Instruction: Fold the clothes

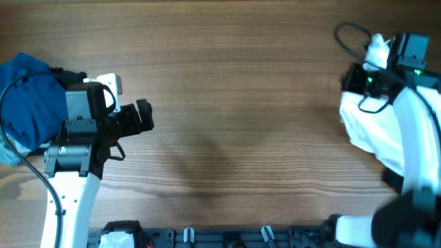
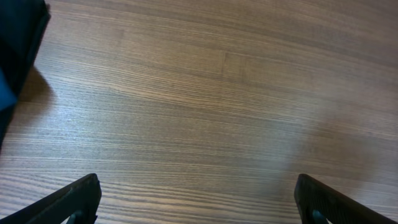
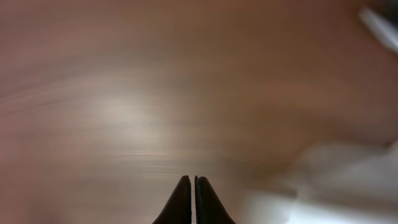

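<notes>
- My left gripper (image 1: 142, 116) hangs over the left part of the wooden table (image 1: 234, 83), jaws spread wide apart and nothing between them.
- In my left wrist view both dark fingers (image 2: 73, 200) stand at the bottom corners, with only bare wood grain in the gap.
- A blue garment (image 1: 27, 103) lies bunched at the table's left edge, just behind my left arm. It shows in the left wrist view as a dark mass in the top left corner (image 2: 18, 37), apart from my fingers.
- My right gripper (image 3: 194, 182) has its jaws pressed together, tip against tip. I see no cloth caught between them.
- The right wrist view is blurred. Beyond my closed tips is plain brown tabletop.
- The white T-shirt (image 1: 368, 131) lies crumpled at the right edge of the table, partly under my right arm in the overhead view.
- From the right wrist the same white cloth (image 3: 348, 186) fills the lower right corner, beside my closed fingers. Whether it touches them I cannot tell.
- The two garments lie well apart, with the bare middle of the table between them.
</notes>
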